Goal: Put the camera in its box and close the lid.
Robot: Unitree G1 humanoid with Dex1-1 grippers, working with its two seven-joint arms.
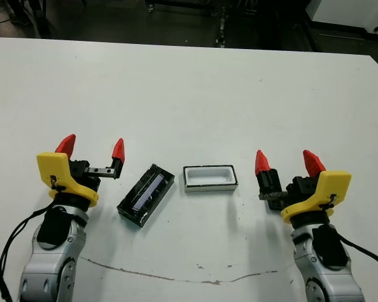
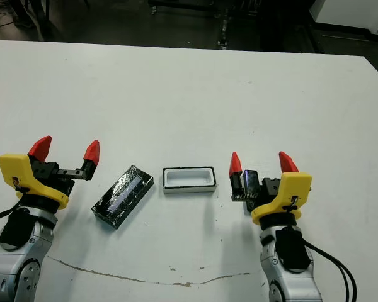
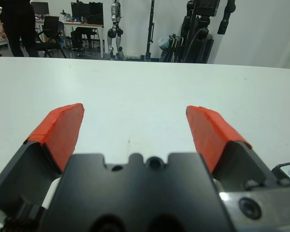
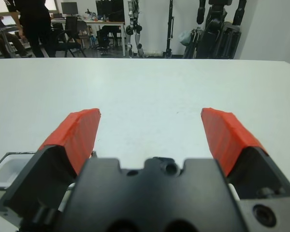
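Both pincers sit at the near edge of the white tabletop (image 1: 189,88), red tips raised and spread wide, neither holding anything. Between them lie two things. Just inboard of the left pincer (image 1: 92,148) is the lid (image 1: 146,194), a black rectangular cover with a glossy bluish strip down its middle, lying at a slant and not touching the pincer's fingers. Beside the lid, toward the right pincer (image 1: 287,162), rests the box (image 1: 210,178), a shallow tray with a white inside and dark rim, open and apart from both the lid and that pincer. I can make out the camera as a slim dark bar between the right pincer's fingers. In the right wrist view a corner of the box shows beside one finger. A person stands beyond the tabletop's far edge in both wrist views.
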